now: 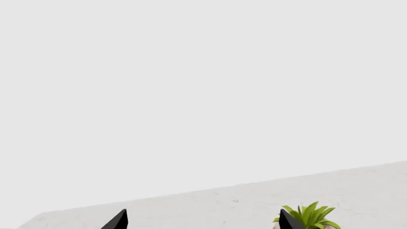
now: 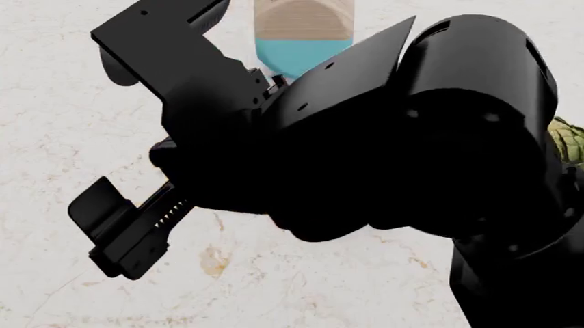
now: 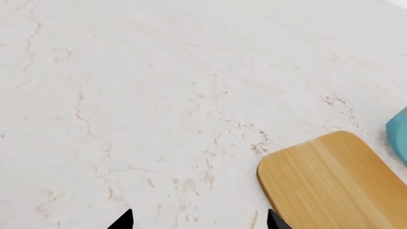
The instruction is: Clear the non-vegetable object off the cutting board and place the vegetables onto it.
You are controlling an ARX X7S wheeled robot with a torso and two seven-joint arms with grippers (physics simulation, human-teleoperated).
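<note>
A black arm close to the camera fills most of the head view and hides the table's middle. Only a sliver of the olive-green scaly globe [image 2: 567,141] shows past it at the right edge. Two rounded corners of the light-brown cutting board [image 3: 330,183] show in the right wrist view. My right gripper [image 3: 199,220] is open and empty over bare marble, its tips wide apart, with the board's edge beside one tip. My left gripper [image 1: 203,220] is open and empty, raised and facing a blank wall. The squash and the garlic bulb are out of view.
A beige container with a teal-blue base [image 2: 302,37] stands at the far middle of the marble table [image 2: 55,137]; its teal edge [image 3: 399,136] shows beyond the board. A green potted plant [image 1: 311,215] stands on the counter by the left gripper's tip.
</note>
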